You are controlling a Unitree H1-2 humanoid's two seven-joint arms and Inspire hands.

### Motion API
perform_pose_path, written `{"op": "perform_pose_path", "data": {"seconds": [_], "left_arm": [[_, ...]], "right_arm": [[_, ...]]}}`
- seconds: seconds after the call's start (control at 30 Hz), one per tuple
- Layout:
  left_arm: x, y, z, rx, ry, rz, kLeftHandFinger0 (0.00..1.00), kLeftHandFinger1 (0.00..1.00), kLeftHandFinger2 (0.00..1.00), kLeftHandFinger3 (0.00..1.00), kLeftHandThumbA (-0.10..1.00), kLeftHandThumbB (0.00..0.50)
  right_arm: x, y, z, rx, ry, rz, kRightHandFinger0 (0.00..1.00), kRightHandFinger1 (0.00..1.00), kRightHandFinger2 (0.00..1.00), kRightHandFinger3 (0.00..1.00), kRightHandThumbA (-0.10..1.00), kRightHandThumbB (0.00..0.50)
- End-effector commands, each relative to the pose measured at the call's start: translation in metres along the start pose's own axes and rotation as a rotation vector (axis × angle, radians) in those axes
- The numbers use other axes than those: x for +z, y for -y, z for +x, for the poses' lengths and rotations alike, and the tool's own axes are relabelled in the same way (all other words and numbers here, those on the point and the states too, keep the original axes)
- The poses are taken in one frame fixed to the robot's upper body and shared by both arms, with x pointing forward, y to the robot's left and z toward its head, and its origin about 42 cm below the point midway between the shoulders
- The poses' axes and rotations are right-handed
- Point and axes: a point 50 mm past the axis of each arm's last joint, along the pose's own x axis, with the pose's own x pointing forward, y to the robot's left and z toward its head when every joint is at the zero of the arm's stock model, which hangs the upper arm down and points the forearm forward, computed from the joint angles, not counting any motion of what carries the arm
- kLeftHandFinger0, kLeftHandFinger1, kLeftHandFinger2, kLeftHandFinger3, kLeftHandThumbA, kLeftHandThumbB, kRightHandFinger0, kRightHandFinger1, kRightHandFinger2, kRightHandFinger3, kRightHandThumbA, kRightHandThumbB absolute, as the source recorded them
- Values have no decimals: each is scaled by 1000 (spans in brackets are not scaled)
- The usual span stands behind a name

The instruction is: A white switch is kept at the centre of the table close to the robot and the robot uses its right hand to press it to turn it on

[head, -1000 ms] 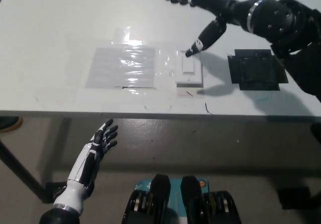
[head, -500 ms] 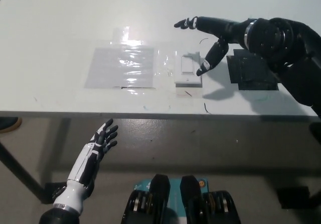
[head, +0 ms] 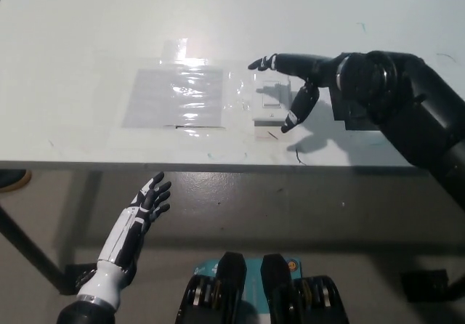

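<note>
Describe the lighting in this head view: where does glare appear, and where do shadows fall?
Head view: bright glare streaks the clear plastic sheet taped to the white table; the black right hand, fingers spread over the white rectangular switch, casts a soft shadow towards the table's near edge; the white left hand rests open below that edge, evenly lit.

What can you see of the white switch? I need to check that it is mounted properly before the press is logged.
The white switch is a flat rectangular plate with a narrow rocker at its middle, plastic by the look. It lies flat on the white table, near the front edge, beside a taped clear sheet. The black right robot hand hovers over its right side, partly hiding it; it is not touching the switch.
</note>
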Motion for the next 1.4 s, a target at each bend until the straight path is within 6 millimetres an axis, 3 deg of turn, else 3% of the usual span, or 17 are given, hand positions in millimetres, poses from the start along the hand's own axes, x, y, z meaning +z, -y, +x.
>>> {"op": "perform_pose_path", "data": {"seconds": [0.0,0.17,0.37,0.7,1.03,1.37], "left_arm": [[12,-2,1,-23,46,22,1000,1000,1000,1000,954,18],[13,-2,1,-30,60,13,1000,1000,1000,1000,949,0],[14,-2,3,-23,63,17,1000,1000,1000,1000,936,0],[14,-3,3,-22,60,18,1000,1000,1000,1000,920,0],[14,-3,5,-21,59,24,1000,1000,1000,1000,923,0],[13,-2,4,-18,59,19,1000,1000,1000,1000,893,2]], "right_arm": [[12,13,1,-19,17,-80,1000,1000,1000,1000,1000,316],[10,5,6,-2,3,-97,1000,1000,1000,1000,1000,339],[5,0,10,14,-2,-91,1000,1000,1000,1000,1000,305],[-2,-11,10,45,-25,-99,1000,1000,1000,1000,1000,341],[-18,-22,0,69,-29,-76,1000,1000,1000,1000,1000,307],[-31,-53,3,118,-51,-51,1000,1000,1000,1000,1000,312]]}}
